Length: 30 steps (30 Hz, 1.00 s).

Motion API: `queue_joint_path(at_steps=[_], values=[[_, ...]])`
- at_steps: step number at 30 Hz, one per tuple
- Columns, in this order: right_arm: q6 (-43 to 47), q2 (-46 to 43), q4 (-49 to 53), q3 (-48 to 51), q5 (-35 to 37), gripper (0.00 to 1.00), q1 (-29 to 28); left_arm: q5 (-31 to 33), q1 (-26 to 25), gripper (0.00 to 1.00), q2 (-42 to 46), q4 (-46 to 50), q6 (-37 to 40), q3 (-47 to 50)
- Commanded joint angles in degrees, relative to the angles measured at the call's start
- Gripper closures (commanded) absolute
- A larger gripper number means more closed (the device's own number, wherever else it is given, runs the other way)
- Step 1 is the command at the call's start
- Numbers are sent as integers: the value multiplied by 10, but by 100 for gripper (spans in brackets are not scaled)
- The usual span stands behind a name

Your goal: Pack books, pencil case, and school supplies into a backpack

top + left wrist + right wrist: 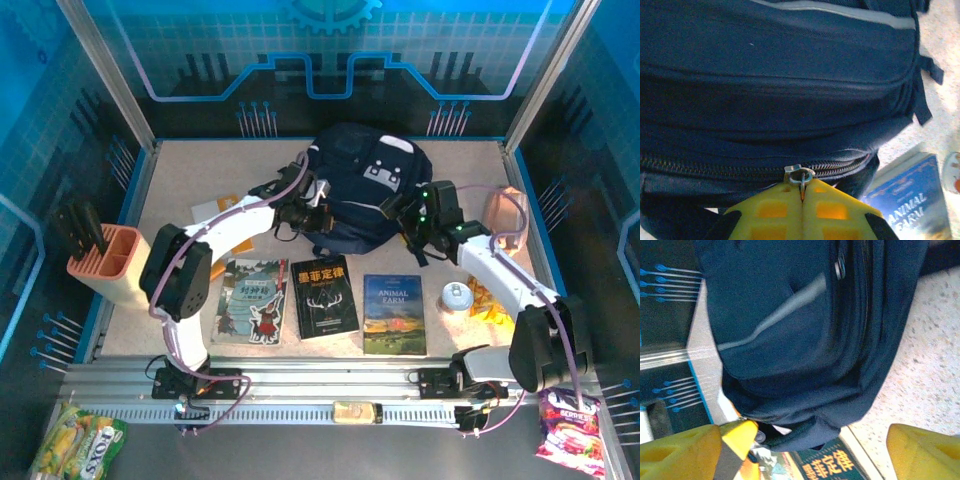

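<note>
nothing is packed yet: the books (325,298) lie in a row by the counter's (470,170) near edge, pencil case (505,215) by its right edge, backpack (360,185) far middle. left tool (802,192) is clamped on the zip pull (801,175); right tool (825,440) gapes empty.

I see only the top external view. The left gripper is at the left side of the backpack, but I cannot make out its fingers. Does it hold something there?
Observer: Yes. In the left wrist view the left gripper is shut on the metal zipper pull of the backpack.
Operator: And the right gripper, does it grip the fabric?
Observer: No. In the right wrist view the right gripper stands wide open; the backpack lies ahead of it, not pinched.
Operator: Is the zipper open already?
Observer: In the left wrist view the zipper teeth left of the pull look closed.
</note>
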State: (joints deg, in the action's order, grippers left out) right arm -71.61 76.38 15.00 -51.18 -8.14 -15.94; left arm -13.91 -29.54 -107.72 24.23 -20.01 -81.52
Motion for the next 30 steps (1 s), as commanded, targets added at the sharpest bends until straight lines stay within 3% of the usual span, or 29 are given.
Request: queue_joint_path(at_steps=[1, 13, 19, 22, 27, 30], values=[[-80, 9, -10, 30, 44, 10, -29, -37, -25, 100, -22, -2, -34, -52], [-127, 128, -123, 15, 12, 9, -30, -63, -48, 100, -51, 48, -35, -81], [-133, 177, -124, 11, 27, 11, -28, -71, -47, 100, -52, 98, -13, -85], [-131, 195, -127, 11, 38, 24, -26, -71, -42, 100, -53, 130, 6, -89], [-98, 207, -131, -11, 55, 59, -19, -82, -19, 100, -56, 182, 51, -97], [-72, 205, -112, -21, 83, 70, -15, -82, -1, 100, -57, 212, 78, -106]])
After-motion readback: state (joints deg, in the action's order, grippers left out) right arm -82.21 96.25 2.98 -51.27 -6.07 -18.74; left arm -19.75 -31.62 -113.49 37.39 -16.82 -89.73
